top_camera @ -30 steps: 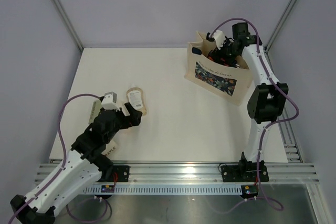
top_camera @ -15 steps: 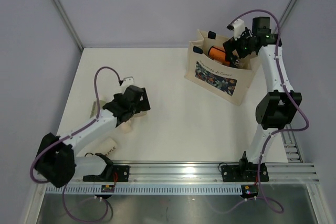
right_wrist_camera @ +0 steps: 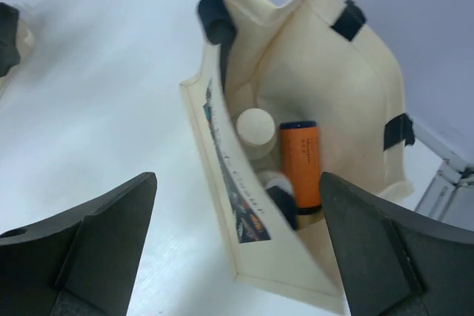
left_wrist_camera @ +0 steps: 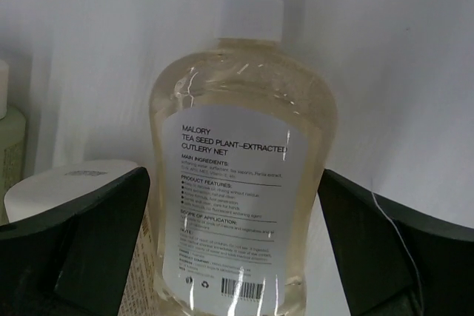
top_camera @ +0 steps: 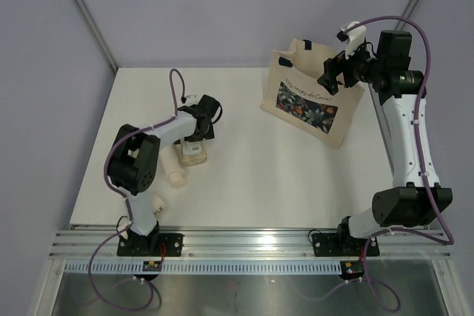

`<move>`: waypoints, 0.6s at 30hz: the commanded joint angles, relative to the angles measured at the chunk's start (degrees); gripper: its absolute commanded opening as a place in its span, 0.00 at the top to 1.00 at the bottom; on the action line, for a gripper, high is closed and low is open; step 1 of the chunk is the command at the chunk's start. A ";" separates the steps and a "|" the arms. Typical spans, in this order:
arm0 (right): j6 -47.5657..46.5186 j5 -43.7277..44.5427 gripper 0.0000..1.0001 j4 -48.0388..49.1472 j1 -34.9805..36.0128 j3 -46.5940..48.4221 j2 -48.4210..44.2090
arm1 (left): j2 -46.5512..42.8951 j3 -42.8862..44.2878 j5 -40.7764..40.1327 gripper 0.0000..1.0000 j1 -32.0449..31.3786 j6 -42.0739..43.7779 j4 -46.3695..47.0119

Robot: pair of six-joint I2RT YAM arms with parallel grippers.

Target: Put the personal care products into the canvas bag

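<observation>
The clear flat yellowish bottle (left_wrist_camera: 241, 183) lies on the white table with its white cap pointing away. It also shows in the top view (top_camera: 192, 152). My left gripper (left_wrist_camera: 233, 175) is open, one finger on each side of the bottle's lower body, with small gaps showing. A cream-white cap (left_wrist_camera: 70, 183) and a grey-green bottle (left_wrist_camera: 9, 146) lie to its left. The canvas bag (top_camera: 309, 105) stands at the back right. Inside it I see the orange tube (right_wrist_camera: 300, 164) and a white-capped bottle (right_wrist_camera: 255, 129). My right gripper (right_wrist_camera: 237, 175) is open and empty above the bag's (right_wrist_camera: 341, 86) mouth.
A cream tube (top_camera: 154, 205) lies by the left arm's base. An aluminium rail (top_camera: 252, 242) runs along the near edge. Grey walls and slanted frame posts close in the back and sides.
My left arm has swung from the near left forward over the clear bottle. My right gripper has risen out of the bag and drawn back to the right.
</observation>
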 commanded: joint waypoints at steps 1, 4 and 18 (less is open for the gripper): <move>3.41 -4.81 0.01 2.72 0.27 -4.49 -4.03 | 1.76 0.73 -1.45 0.01 0.97 -0.01 -2.45; 5.25 -7.09 0.01 3.86 0.27 -8.26 -6.75 | 2.98 -0.59 2.58 0.01 2.19 0.52 -1.74; 10.35 -12.90 0.01 7.55 0.27 -18.21 -14.93 | 3.96 -1.04 18.68 0.01 5.54 6.57 -1.56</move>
